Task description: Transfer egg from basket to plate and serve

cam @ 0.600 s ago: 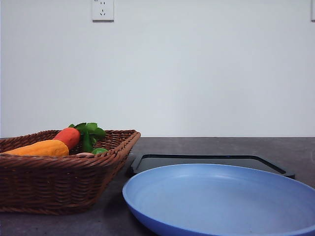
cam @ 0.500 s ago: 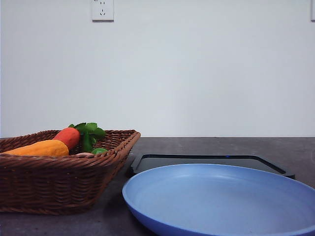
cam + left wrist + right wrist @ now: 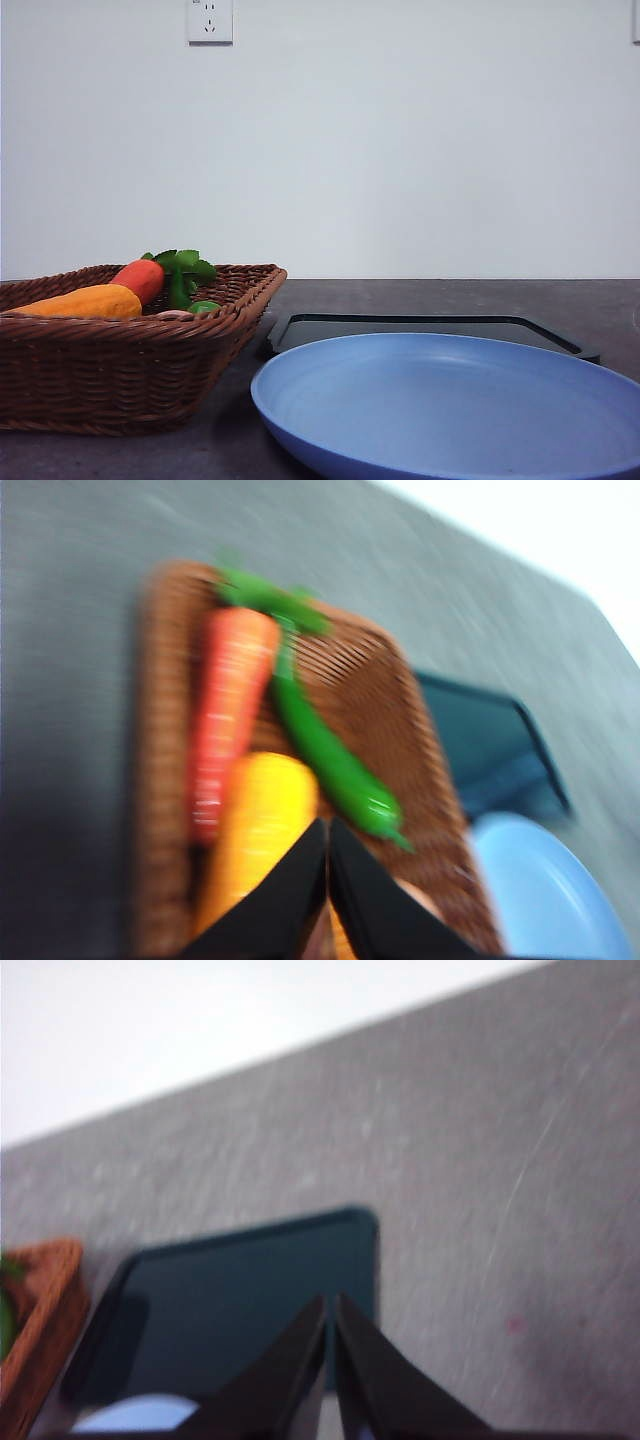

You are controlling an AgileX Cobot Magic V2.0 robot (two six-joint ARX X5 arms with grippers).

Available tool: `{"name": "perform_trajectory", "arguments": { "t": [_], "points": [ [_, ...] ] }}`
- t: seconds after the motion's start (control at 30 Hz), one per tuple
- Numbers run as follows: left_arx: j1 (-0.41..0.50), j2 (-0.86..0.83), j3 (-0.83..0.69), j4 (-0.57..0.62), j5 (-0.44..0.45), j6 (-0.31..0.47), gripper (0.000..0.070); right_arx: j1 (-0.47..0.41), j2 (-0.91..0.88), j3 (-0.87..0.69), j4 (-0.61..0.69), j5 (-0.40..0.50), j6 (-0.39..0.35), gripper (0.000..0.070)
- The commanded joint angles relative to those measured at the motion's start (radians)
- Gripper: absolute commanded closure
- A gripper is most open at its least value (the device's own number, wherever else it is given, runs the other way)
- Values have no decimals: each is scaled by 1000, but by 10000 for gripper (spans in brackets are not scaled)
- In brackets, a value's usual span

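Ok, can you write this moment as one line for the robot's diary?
stage: before pickup | left fingers: shut, above basket | right fingers: shut, above black tray | plate: bare | egg: in basket

Plain white wall (image 3: 400, 150) (one power outlet (image 3: 210, 20) high up) behind a dark grey tabletop (image 3: 450, 295).

Front camera: low, table-level, facing wall. Wrist cameras: raised, looking down; all share basket (image 3: 130, 370), plate (image 3: 450, 410).
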Motion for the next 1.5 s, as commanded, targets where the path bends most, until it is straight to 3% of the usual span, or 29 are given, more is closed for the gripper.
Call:
{"name": "perform_trajectory", "arguments": {
  "t": [0.0,0.13,0.33,0.4,0.53,0.63,0.97,1.13,1.33,1.47],
  "points": [
    [-22,73,55,-19,33,62,700,0,52,30,-16,-53,-32,700],
    [-84,215,146,-67,100,85,700,0,180,80,-65,-177,-41,700],
    [-174,370,203,-73,246,123,691,0,365,108,-104,-430,-76,698],
    [-198,400,204,-68,253,125,643,0,418,108,-121,-471,-76,638],
    [-223,431,204,-68,252,113,464,6,512,108,-172,-464,-82,467],
    [-228,434,204,-63,252,93,391,18,584,107,-194,-459,-115,464],
    [-229,434,204,-45,252,72,389,140,816,107,-113,-420,-120,465],
    [-229,434,204,-45,252,72,389,177,895,107,-41,-413,-94,517],
    [-229,434,204,-44,251,72,390,182,913,107,-25,-404,-77,678],
    [-229,434,204,-45,249,66,380,181,907,108,-27,-405,-75,700]
  ]
}}
